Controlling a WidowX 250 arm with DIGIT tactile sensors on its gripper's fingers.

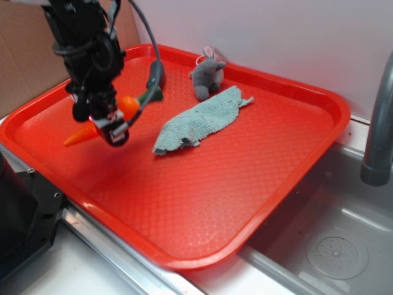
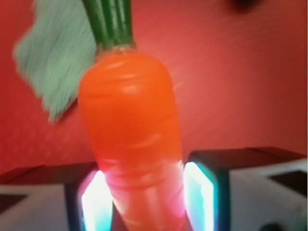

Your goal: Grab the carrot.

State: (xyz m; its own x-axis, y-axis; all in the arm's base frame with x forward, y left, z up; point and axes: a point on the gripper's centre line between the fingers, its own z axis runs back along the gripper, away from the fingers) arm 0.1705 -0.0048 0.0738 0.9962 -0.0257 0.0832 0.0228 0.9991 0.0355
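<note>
Closest to me, the bench edge runs under a big red tray (image 1: 258, 184) that half overhangs a grey sink (image 1: 331, 246) on the right. The front stretch of the tray is bare.

Further in, on the left side of the tray, the arm's gripper (image 1: 109, 126) is down over the carrot (image 1: 83, 134). In the wrist view the carrot (image 2: 132, 144) stands square between the two fingers (image 2: 197, 197), its thick orange body filling the gap and its green stem pointing away toward the cloth. The lit pads sit right against its flanks on both sides, so the fingers look pinched on the carrot, or as good as; the blur keeps me from swearing to full contact. From the side, the orange tip pokes out to the left of the gripper and the green stem to its right. I cannot tell whether the carrot rests on the tray or is just clear of it.

Past that, mid-tray, lies a crumpled grey-green cloth (image 1: 199, 120), and behind it, near the tray's back rim, a small grey stuffed mouse (image 1: 207, 75).

My reading: reach and alignment are done and the closing is finished or nearly so. What remains is a clear lift to prove the hold.
</note>
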